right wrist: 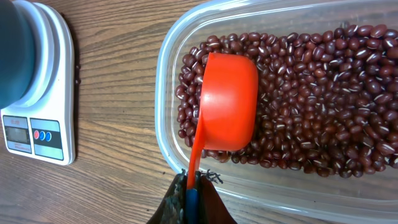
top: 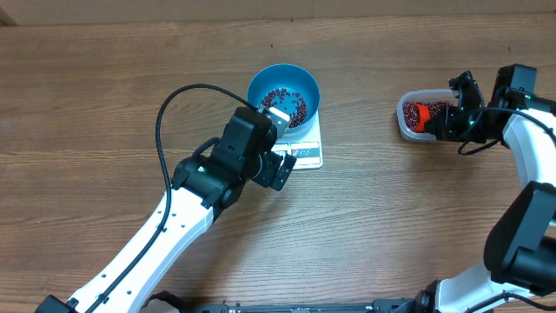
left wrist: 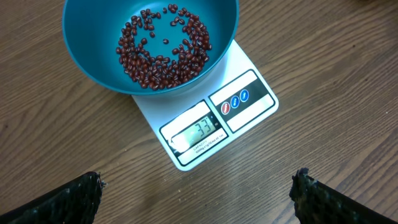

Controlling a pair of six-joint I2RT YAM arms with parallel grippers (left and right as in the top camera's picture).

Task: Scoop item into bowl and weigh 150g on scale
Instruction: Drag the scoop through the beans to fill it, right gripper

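The blue bowl (top: 284, 80) stands on the white scale (top: 309, 155) and holds a thin layer of dark red beans (left wrist: 165, 50). The scale (left wrist: 249, 99) shows 33 on its display. My left gripper (left wrist: 198, 193) hovers just in front of the scale, open wide with nothing between its fingers. My right gripper (right wrist: 191, 186) is shut on the handle of an orange scoop (right wrist: 227, 102). The scoop's cup rests on the beans (right wrist: 323, 106) in the clear tub (right wrist: 163, 93), its rounded back towards the camera. From overhead, this gripper (top: 439, 122) is at the tub's right side.
The clear plastic tub (top: 405, 122) sits on the wooden table to the right of the scale, about a bowl's width away. The left arm (top: 174, 217) runs diagonally from the front left up to the scale. The right arm (top: 530, 156) comes in along the right edge.
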